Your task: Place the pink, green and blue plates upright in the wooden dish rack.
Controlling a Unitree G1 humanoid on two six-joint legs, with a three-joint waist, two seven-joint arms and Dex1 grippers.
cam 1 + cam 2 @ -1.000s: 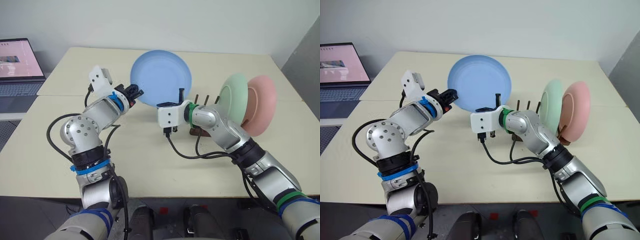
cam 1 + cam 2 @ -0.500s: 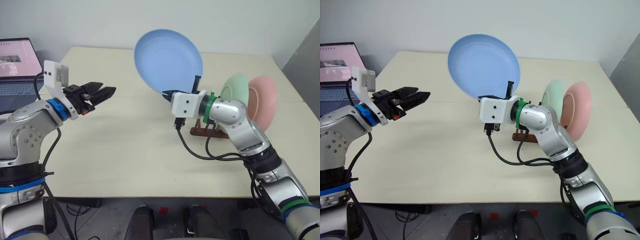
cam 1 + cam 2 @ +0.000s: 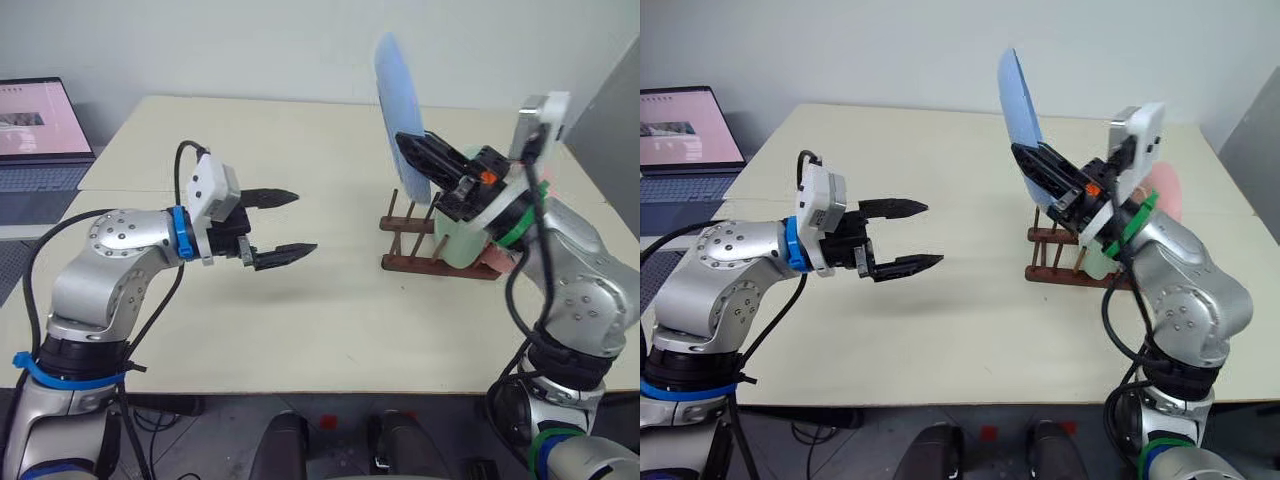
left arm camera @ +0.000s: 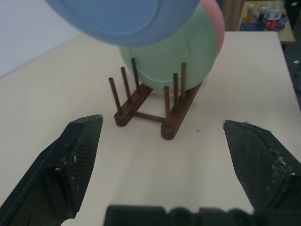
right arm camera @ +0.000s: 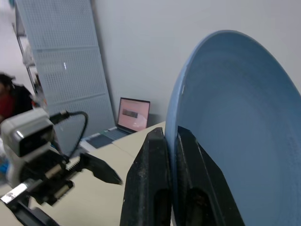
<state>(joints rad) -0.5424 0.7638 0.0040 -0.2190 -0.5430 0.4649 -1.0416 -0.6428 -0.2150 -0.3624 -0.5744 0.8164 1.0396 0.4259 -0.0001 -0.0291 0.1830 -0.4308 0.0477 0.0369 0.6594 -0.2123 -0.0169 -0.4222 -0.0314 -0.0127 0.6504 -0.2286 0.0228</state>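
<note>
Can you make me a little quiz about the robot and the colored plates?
1. Which plate is the right gripper holding?
2. True or false: the left gripper is holding a plate.
3. Which plates already stand in the wooden dish rack?

Key:
1. The blue plate, pinched at its rim and held on edge above the rack.
2. False. Its fingers are open and empty.
3. The green plate and, behind it, the pink plate.

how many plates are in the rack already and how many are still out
2 in the rack: the green plate and the pink plate behind it. 1 out: the blue plate, gripped by the right gripper above the rack.
</note>
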